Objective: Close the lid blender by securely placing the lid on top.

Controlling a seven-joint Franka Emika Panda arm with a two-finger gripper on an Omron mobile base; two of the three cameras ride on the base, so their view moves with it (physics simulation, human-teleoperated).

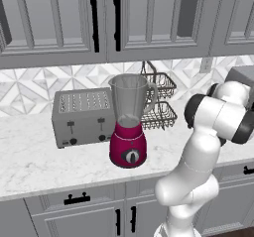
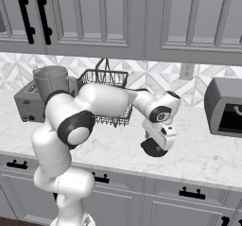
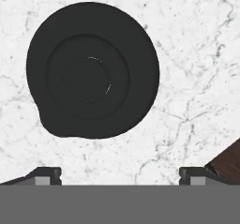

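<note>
On the marble counter [image 2: 198, 149], the blender [image 1: 129, 127] is standing open-topped beside the toaster [image 1: 82, 117], well apart from the lid [image 3: 91, 70], which is lying flat near the counter's front edge. Directly above the lid, the gripper [image 2: 158, 147] is hovering with fingertips [image 3: 44, 174] spread wide, gripping nothing. Judged risk: the lid is sitting off-centre between the jaws, so a straight descent could be clipping its rim and skidding it away.

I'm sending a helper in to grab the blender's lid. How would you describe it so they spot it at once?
On the white marble counter, look right of the wire basket rack, directly below the open gripper. The lid lies flat there, a round black disc with raised rings. Nothing else nearby is that small, flat and black.
</note>
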